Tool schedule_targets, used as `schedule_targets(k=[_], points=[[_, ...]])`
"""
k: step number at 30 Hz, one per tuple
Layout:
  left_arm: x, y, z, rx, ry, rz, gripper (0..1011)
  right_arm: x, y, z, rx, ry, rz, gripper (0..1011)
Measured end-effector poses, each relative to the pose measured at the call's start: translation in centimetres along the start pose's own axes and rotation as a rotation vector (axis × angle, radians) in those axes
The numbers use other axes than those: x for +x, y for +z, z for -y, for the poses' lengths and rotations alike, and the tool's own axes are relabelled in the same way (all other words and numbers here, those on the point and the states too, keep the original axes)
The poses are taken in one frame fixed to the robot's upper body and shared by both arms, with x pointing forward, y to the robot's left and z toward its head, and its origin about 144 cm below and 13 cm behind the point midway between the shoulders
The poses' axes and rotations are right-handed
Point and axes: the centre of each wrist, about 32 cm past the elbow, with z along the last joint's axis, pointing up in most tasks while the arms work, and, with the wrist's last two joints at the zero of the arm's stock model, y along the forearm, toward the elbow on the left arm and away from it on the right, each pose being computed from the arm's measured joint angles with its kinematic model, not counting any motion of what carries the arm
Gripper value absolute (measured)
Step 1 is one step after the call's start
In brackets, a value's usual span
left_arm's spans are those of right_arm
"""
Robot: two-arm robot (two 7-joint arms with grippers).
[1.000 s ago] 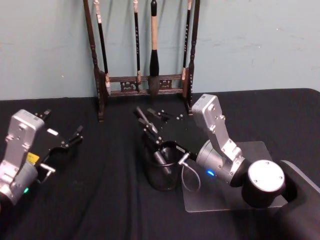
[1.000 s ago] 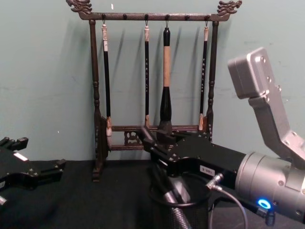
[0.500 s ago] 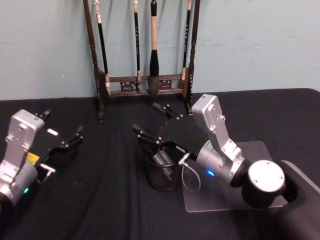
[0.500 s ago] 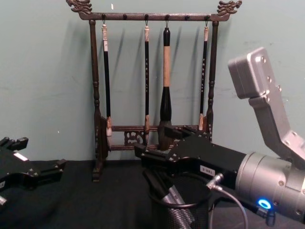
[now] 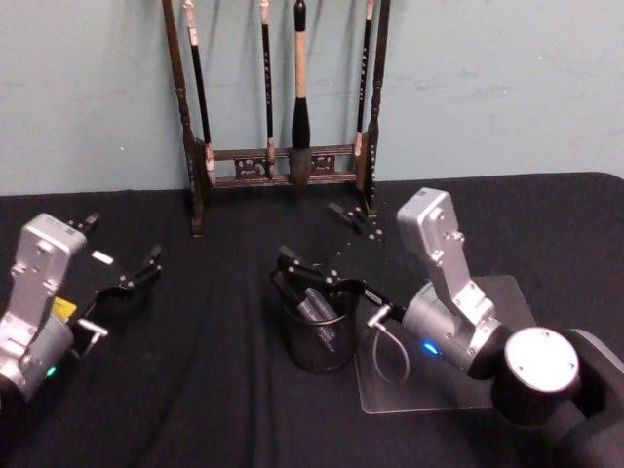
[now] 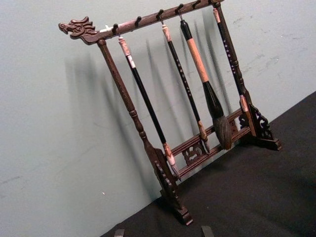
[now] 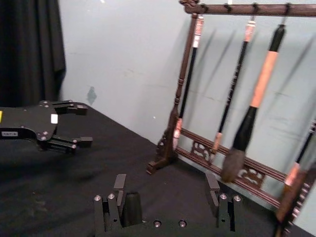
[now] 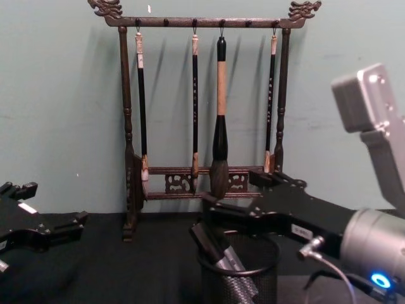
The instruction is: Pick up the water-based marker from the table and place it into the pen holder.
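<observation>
Near the middle of the black-cloth bench (image 5: 195,390) I see the pen holder (image 5: 319,339), a round cup of black wire mesh with a solid dark rim. The water-based marker (image 5: 316,304) sits inside it, leaning at a tilt against the rim, its black cap up and its smooth silver-grey barrel running down into the mesh; the chest view shows the same lean (image 8: 221,256).

My right end effector (image 5: 322,239) hangs just above and behind the cup with its 2 black fingers spread wide and nothing between them. One fingertip (image 5: 289,257) is close over the rim, the other is nearer the rack. Its silver, boxy wrist housing sits over a clear flat plate (image 5: 507,292) on the cloth.

My left end effector (image 5: 122,265) rests well apart at the bench's left side, fingers apart and empty.

Against the pale green wall stands a dark wooden brush rack (image 8: 202,114) with carved dragon ends, and 3 slim calligraphy brushes (image 8: 219,107) and 1 thick one hang from its top bar.
</observation>
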Motion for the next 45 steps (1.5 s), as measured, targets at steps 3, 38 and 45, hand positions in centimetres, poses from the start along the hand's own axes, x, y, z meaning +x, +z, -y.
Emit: schedule_targets(k=[3,38,45], points=[[0.0,0.0,0.0,0.000,0.000,0.000,1009,-0.1,-0.1,0.7,-0.005,-0.030,0.002,1002],[0.0,0.0,0.0,0.000,0.000,0.000,1009,-2.4,-3.8,6.7,-0.029,-0.385,-0.082,1002],[0.0,0.0,0.0,0.000,0.000,0.000,1009,-2.5,-4.4,6.8,-0.044,-0.397,-0.103,1002]])
